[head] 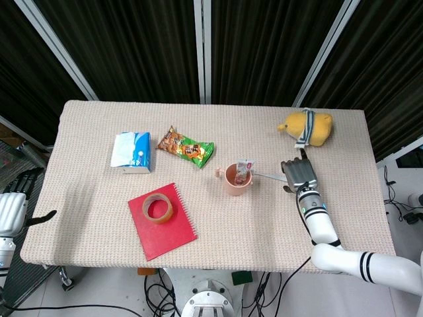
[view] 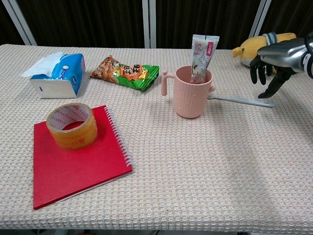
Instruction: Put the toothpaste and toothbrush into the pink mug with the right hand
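Right hand (view: 274, 61) hangs at the right edge of the chest view, fingers (view: 256, 73) pointing down and spread, nothing in them, just above the far end of the toothbrush (view: 240, 101). Whether a fingertip touches the handle is hard to tell from here. The brush lies flat on the worktop (view: 205, 171), one end tucked against the pink mug (view: 188, 92) at centre frame. The toothpaste (view: 202, 51) already stands in the mug, leaning on the right side of the rim.

So the brush is the job. It lies low, so I'd pinch it near the free end, thumb under one side, lift, then tip it upright before coming over the mug, entering on the open left side of the mouth.

Room is decent: bare weave in the lower right, though the yellow plush toy (head: 306, 127) sits just behind the hand and the worktop edge runs close on the right. Left hand (head: 13, 210) is far off at lower left of the head view, off the worktop, open, empty.
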You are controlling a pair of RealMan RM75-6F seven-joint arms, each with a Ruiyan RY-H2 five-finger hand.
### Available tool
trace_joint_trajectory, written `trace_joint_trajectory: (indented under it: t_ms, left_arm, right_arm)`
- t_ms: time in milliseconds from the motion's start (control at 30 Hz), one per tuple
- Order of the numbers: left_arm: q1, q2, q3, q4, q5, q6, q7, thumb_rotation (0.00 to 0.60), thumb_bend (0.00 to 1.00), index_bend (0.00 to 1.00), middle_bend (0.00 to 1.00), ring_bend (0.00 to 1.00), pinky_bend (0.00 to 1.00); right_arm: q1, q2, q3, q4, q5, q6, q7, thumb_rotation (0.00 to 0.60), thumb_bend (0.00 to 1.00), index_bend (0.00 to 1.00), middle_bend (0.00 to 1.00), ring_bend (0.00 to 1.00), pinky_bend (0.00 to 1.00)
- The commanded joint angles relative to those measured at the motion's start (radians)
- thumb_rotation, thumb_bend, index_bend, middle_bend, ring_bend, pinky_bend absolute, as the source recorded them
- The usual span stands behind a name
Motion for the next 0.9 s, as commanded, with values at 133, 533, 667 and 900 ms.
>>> trace_joint_trajectory:
  t_ms: [133, 533, 667, 900]
  left_arm:
    - [0.003, -0.008, 0.001, 0.008, -0.007, -0.005, 0.008, 0.600, 0.08, 0.10, 0.11, 0.10, 0.22]
    - [0.006, -0.015, 0.002, 0.027, -0.014, -0.011, -0.002, 0.600, 0.08, 0.10, 0.11, 0.10, 0.22]
    - [0.004, -0.019, 0.004, 0.031, -0.013, -0.016, -0.004, 0.600, 0.08, 0.10, 0.11, 0.10, 0.22]
    - [0.005, -0.021, 0.004, 0.033, -0.012, -0.015, -0.006, 0.600, 0.08, 0.10, 0.11, 0.10, 0.22]
  right_arm:
    - [0.029, -0.069, -0.029, 0.079, 0.025, -0.008, -0.013, 0.600, 0.48, 0.47, 0.41, 0.24, 0.02]
    - [0.037, -0.167, -0.031, 0.228, -0.012, 0.011, 0.023, 0.600, 0.48, 0.46, 0.48, 0.25, 0.06]
    - [0.036, -0.186, -0.030, 0.255, -0.007, 0.005, 0.027, 0.600, 0.48, 0.46, 0.48, 0.25, 0.07]
    - [0.041, -0.212, -0.029, 0.288, 0.003, -0.012, 0.022, 0.600, 0.48, 0.47, 0.47, 0.25, 0.07]
